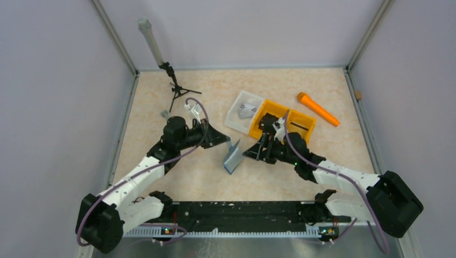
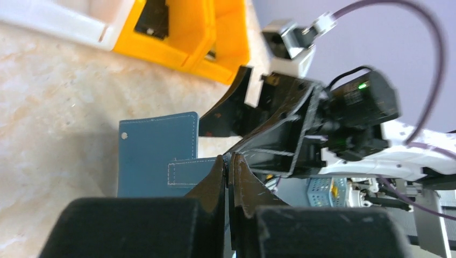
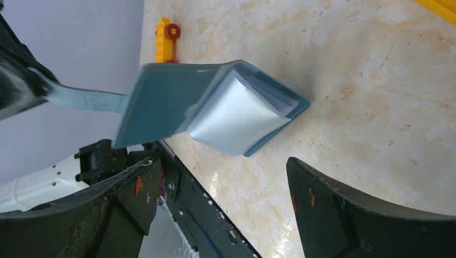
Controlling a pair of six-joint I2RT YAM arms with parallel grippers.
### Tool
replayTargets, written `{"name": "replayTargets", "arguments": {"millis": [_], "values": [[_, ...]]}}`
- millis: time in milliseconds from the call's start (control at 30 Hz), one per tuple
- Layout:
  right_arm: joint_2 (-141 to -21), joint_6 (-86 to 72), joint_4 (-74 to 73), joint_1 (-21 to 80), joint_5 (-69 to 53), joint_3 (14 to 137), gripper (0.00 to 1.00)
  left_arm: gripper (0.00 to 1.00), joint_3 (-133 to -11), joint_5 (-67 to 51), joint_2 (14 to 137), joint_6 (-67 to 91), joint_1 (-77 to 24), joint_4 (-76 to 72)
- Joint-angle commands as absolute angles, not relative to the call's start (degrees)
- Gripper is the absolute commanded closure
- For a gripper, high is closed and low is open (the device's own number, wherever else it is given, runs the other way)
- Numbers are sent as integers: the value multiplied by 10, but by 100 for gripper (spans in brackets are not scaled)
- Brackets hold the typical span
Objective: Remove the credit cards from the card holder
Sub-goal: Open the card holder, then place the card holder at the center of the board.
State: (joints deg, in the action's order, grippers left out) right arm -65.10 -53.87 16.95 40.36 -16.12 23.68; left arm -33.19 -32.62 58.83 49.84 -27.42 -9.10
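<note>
we see the card holder (image 1: 233, 157), a small teal-blue folding wallet, hanging half open and tilted above the pale counter (image 1: 177, 177) between the two end effectors. its outer cover (image 2: 156, 153) is dark teal with pale stitching and a small pale dot near one corner. inside it is lighter blue, with a glossy grey panel (image 3: 236, 115) whose layered edges show at the fold.

a thin blue strap (image 3: 86, 99) runs from the cover into the left end effector (image 2: 228, 166), whose fingers (image 2: 215, 183) are pinched tight on it. the right end effector (image 3: 221, 164) stands wide and holds nothing. the holder sits just ahead of its fingertips, in line with the gap and apart from both. beyond the right end effector lies an orange divided bin (image 1: 269, 110), with a white tray (image 1: 231, 121) touching it.
</note>
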Motion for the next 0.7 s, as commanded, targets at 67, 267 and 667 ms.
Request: {"name": "replayTargets", "arguments": {"millis": [67, 267, 667], "values": [[-593, -516, 264, 408, -174, 207, 7, 100, -407, -312, 515, 554, -272, -70], [-552, -509, 220, 408, -152, 211, 7, 100, -403, -304, 505, 616, -296, -127], [-427, -490, -11, 407, -3, 239, 11, 100, -331, -197, 591, 724, -441, -329]]}}
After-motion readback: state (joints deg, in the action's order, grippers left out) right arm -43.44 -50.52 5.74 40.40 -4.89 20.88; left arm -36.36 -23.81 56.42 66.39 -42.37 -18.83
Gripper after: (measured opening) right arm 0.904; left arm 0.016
